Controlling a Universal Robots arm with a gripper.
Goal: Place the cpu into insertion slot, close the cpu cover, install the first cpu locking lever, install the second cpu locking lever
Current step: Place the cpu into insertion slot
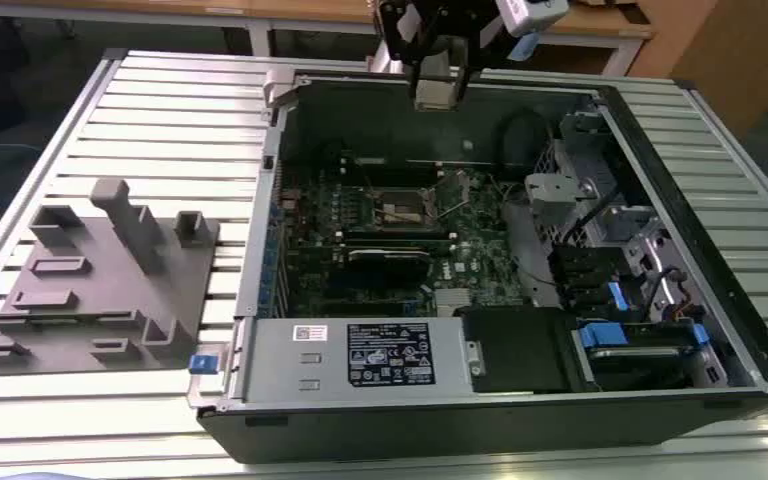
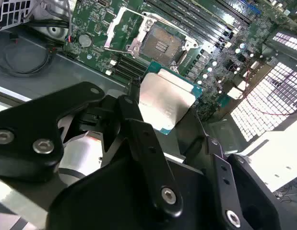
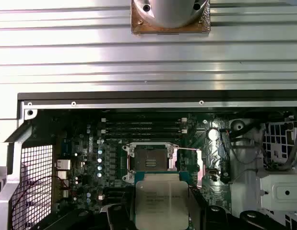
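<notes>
Gripper [image 2: 165, 113]: clamped on the cpu [image 2: 166, 98] edges, above the motherboard [image 2: 88, 20].
Insertion slot [image 2: 160, 45]: uncovered, contacts exposed, apart from cpu.

- An open computer case [image 1: 491, 432] lies on its side on a slatted aluminium table [image 1: 157, 120].
- A green motherboard [image 1: 475, 255] covers the floor of the case.
- A silver power supply [image 1: 291, 365] with a label sits inside the case along its near wall.
- Blue drive latches [image 1: 614, 335] stand inside the case, at the exterior view's right of the power supply.
- A black cable loop [image 1: 524, 140] hangs near the case's far wall.
- Long black memory slots [image 3: 141, 128] run across the motherboard inside the case.
- A coin cell battery [image 2: 85, 40] sits on the motherboard.
- A grey moulded fixture block [image 1: 91, 300] lies outside the case, on the exterior view's left.
</notes>
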